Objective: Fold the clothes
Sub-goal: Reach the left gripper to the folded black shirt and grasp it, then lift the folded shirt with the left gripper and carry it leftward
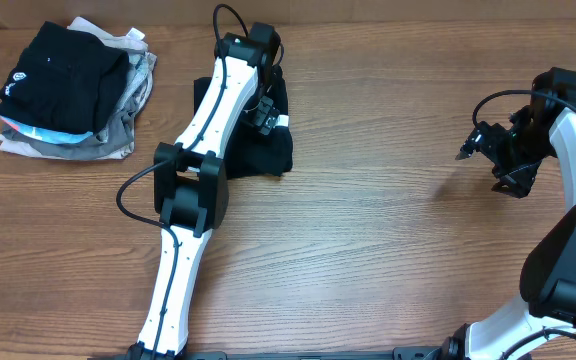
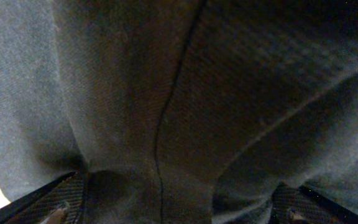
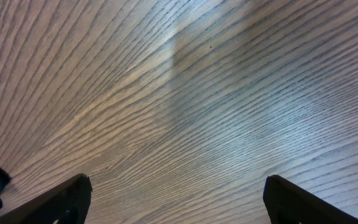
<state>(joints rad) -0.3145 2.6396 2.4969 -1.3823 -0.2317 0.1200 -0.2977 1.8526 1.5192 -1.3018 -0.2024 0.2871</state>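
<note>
Your left gripper [image 1: 265, 115] sits over the black shirt [image 1: 268, 155], which lies folded into a compact dark rectangle on the wooden surface [image 1: 368, 250], a little left of centre and toward the far edge. Your left arm crosses over the shirt and hides its middle. In the left wrist view the shirt [image 2: 241, 93] fills nearly the whole frame, soft and creased, with a seam running down through it. The left gripper [image 2: 179, 208] stands spread wide, one of its fingertips [image 2: 61, 200] low at the left edge and the other low at the right, with cloth between them. It grips nothing, and you cannot tell whether the tips press into the fabric or hang just above it. Your right gripper [image 1: 468, 148] is well apart from the shirt, over bare wood near the right side of the surface. The right wrist view shows only wood grain [image 3: 185, 93] beneath it. The right gripper [image 3: 182, 199] is also spread wide and empty, with its fingertips [image 3: 73, 194] at the two lower corners. At the far left corner of the surface sits a stack of folded garments [image 1: 68, 135]: a black garment with a round white logo [image 1: 63, 70] on top, grey and white pieces under it, well apart from both grippers.
</note>
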